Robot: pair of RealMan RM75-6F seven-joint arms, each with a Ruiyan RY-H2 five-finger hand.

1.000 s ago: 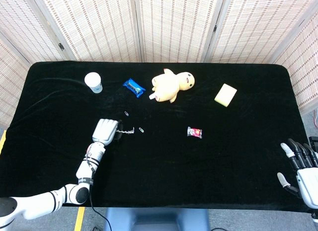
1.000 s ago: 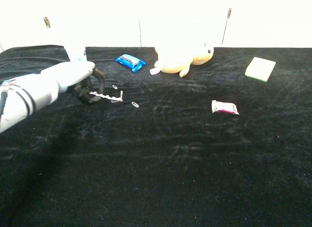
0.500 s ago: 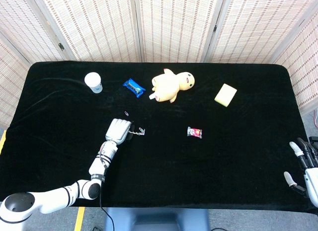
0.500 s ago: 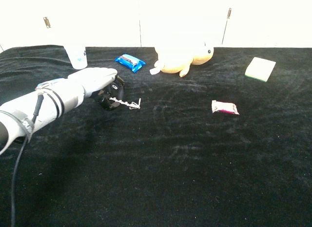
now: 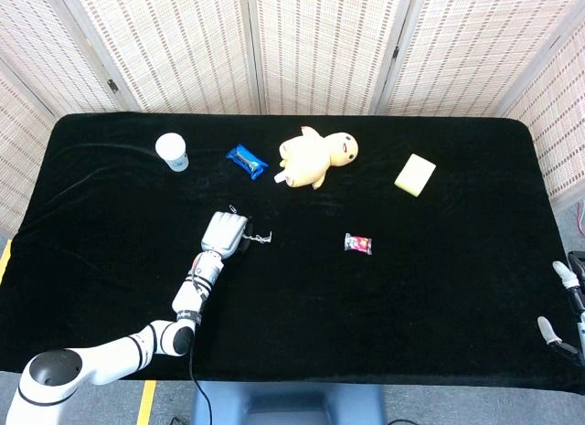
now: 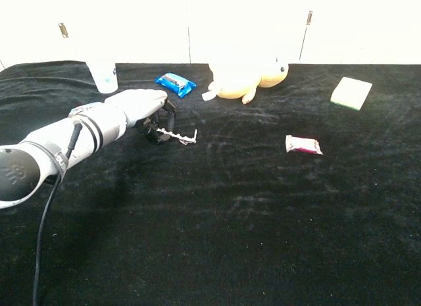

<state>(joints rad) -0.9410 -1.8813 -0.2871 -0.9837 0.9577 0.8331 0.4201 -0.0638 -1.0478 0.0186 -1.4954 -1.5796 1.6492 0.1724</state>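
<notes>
We find a short chain of paper clips (image 5: 260, 237) lying on the black desk (image 5: 411, 306), left of centre and nearer the far edge than the near one. Its long axis runs roughly parallel to the far edge. One end sits at the fingertips of the left robot hand (image 5: 227, 231); the other end points toward the right edge. In the chest view the chain (image 6: 179, 136) projects to the right from under the curled fingers, which appear to pinch or drag its near end. We judge it held, though the contact itself is partly hidden.

The left robot hand is by far the nearer. The right robot hand (image 5: 569, 308) shows only as fingertips at the desk's right edge near the near corner, well apart from the chain; we cannot tell its state.

One loose clip (image 5: 234, 207) lies just beyond the left hand. Along the far edge stand a white cup (image 5: 171, 152), a blue packet (image 5: 246, 161), a yellow plush duck (image 5: 316, 157) and a yellow sponge (image 5: 415, 174). A small red-and-white sweet (image 5: 358, 244) lies near the centre.

Woven folding screens (image 5: 320, 41) stand behind the desk.
</notes>
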